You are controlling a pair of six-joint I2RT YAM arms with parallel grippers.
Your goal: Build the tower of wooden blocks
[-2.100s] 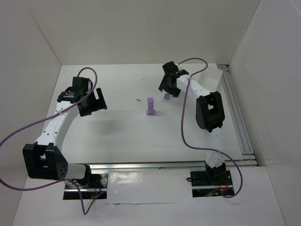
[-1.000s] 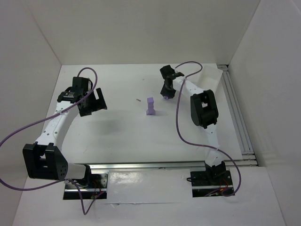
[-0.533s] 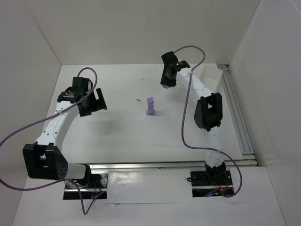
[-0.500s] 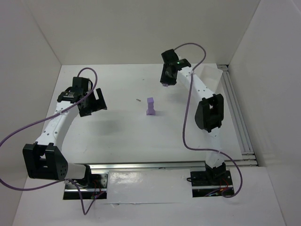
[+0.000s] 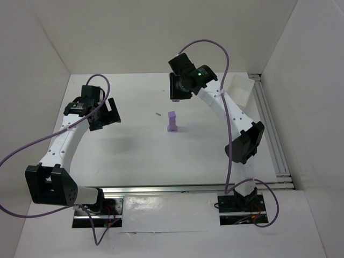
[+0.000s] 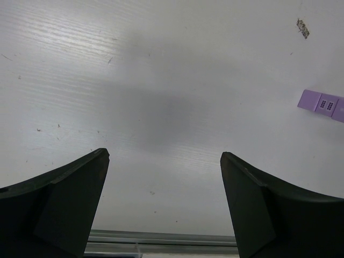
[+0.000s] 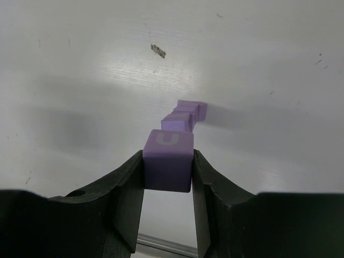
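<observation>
1. The right gripper [image 7: 167, 167] is clamped on one wood block [image 7: 168, 156], pressing two opposite side faces and leaving the top face bare
2. In the top view the tower [image 5: 172, 122] stands mid-table [image 5: 134, 156]; the held block hangs at about 12 o'clock from it, off the surface
3. The left gripper [image 6: 164, 158] gapes wide with nothing in it, well apart at the tower's 9 o'clock
4. The block looks light, rigid and smooth-sided, so a mid-face pinch suits it; the narrow tower would likely topple at a nudge
</observation>
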